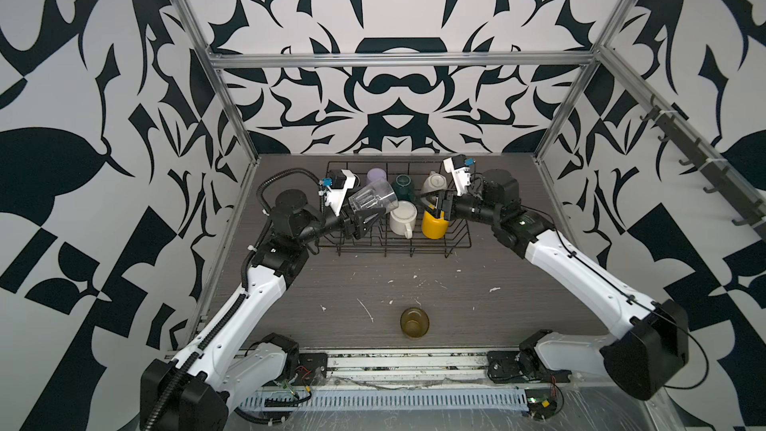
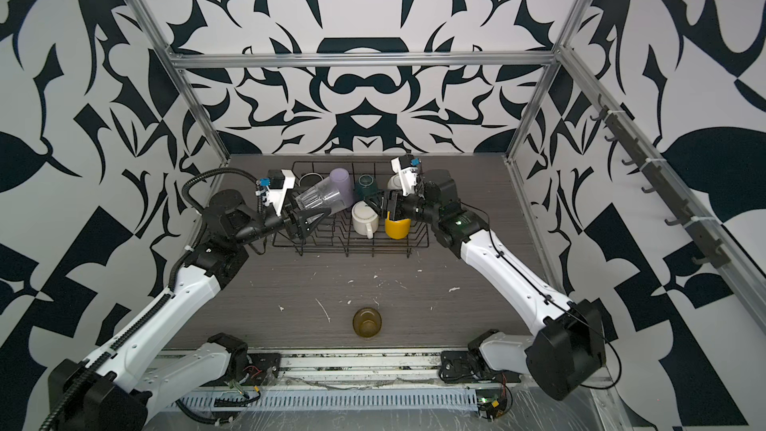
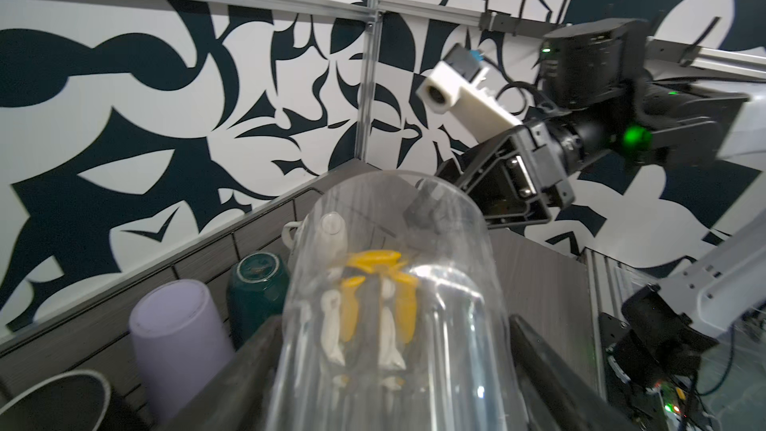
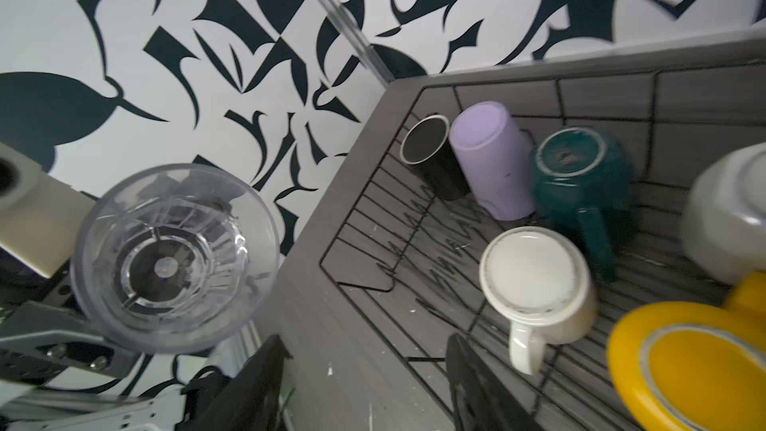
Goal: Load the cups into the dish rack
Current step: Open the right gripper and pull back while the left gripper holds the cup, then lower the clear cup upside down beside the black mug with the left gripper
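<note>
Left claw (image 3: 393,366) grasps the clear glass (image 1: 373,199), tilted above the dish rack's (image 1: 393,247) left part. Right claw (image 1: 438,206) stands open and empty over the yellow mug (image 1: 434,225). I judge the glass rigid, slick and breakable: grip mid-wall and lower gently.

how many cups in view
8. In the dish rack: black mug, lilac tumbler, teal mug, white mug, second white mug, yellow mug. Clear glass in left fingers; amber glass on table.
</note>
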### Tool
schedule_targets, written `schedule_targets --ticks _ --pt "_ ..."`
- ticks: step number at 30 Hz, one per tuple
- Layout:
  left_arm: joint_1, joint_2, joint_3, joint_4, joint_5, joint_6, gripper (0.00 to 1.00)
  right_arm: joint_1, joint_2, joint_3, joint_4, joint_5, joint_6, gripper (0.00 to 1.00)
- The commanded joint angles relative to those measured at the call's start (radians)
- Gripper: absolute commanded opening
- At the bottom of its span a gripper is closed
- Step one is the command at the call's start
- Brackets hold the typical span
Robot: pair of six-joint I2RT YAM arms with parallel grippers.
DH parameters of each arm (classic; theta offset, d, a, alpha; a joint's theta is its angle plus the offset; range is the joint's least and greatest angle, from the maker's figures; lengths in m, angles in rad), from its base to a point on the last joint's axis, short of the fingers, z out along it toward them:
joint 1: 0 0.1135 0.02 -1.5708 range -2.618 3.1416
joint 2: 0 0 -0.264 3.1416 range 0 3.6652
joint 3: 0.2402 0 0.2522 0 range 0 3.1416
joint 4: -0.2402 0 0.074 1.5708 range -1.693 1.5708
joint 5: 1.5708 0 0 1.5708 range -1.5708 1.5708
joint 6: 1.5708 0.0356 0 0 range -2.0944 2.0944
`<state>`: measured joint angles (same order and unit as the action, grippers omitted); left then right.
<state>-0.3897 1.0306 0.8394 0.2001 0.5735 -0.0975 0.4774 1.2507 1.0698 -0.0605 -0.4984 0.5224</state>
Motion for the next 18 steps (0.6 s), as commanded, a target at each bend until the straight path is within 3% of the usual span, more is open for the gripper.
schedule_targets --ticks 1,12,16,18 --pt "-0.002 0.019 0.069 -0.116 -0.139 0.028 0.0 0.003 -0.048 -0.008 -0.045 0.166 -0.078 0.68" --pt "-0.003 0.107 0.231 -0.421 -0.363 0.001 0.0 0.002 -0.114 -0.078 -0.034 0.358 -0.081 0.8" --pt "-0.003 0.136 0.281 -0.519 -0.414 -0.008 0.0 0.001 -0.137 -0.098 -0.025 0.433 -0.085 0.96" --pt "-0.003 0.154 0.3 -0.554 -0.44 -0.015 0.0 0.001 -0.14 -0.102 -0.022 0.447 -0.086 0.98"
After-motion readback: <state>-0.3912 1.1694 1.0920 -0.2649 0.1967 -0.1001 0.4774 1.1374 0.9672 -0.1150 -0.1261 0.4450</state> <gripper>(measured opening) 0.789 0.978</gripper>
